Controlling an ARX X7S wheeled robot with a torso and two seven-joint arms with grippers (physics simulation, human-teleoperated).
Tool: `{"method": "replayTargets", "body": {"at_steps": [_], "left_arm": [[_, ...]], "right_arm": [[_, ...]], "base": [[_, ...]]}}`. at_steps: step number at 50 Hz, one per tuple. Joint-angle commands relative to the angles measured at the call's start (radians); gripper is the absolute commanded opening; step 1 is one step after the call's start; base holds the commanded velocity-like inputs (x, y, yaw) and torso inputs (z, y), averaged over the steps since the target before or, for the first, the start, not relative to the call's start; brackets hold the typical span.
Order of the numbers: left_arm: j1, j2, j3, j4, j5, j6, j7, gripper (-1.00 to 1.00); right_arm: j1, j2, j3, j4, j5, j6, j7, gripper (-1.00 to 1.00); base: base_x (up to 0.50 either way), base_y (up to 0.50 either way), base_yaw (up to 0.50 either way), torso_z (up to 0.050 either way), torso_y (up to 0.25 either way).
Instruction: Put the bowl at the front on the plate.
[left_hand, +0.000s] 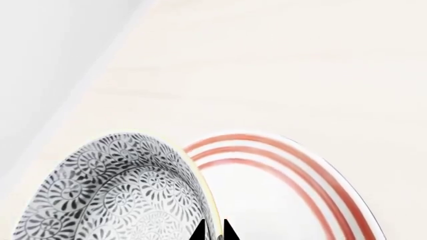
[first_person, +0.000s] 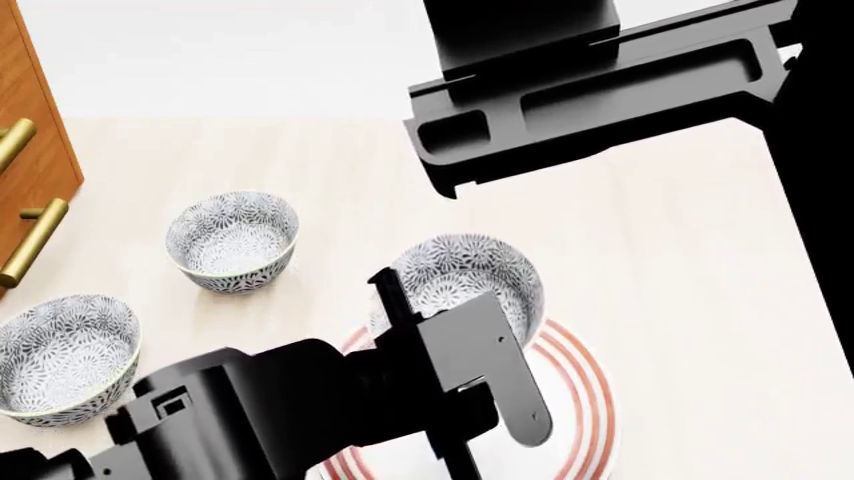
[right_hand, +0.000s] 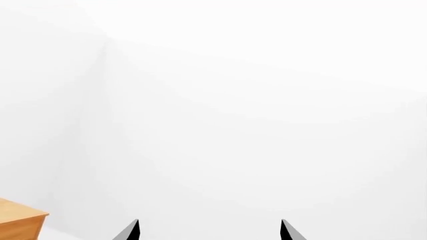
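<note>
The bowl, white with a dense grey-blue floral pattern, is over the far edge of the plate, a white plate with two red rings. My left gripper is shut on the bowl's rim, one finger inside and one outside. I cannot tell whether the bowl touches the plate. My left arm hides the plate's near-left part in the head view. My right gripper is open and empty, facing a white wall.
Two more patterned bowls stand on the pale tabletop to the left. A wooden cabinet with brass handles is at the far left. My right arm hangs raised across the upper right.
</note>
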Motion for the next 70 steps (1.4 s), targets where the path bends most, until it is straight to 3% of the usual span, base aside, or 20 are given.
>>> {"method": "replayTargets", "body": {"at_steps": [1,70], "left_arm": [[-0.006,0.01,0.015,-0.001,0.007,-0.018,-0.005,-1.0],[0.036,0.034,0.054,-0.094,-0.05,0.045,0.007,-1.0]], "right_arm": [[-0.004,0.003,0.002,-0.004,-0.002,-0.005,-0.003,1.0],[-0.006,0.023,-0.002,-0.013,0.003,-0.017,-0.006,1.0]], "base": [[0.0,0.0,0.0,0.0,0.0],[0.0,0.0,0.0,0.0,0.0]]}}
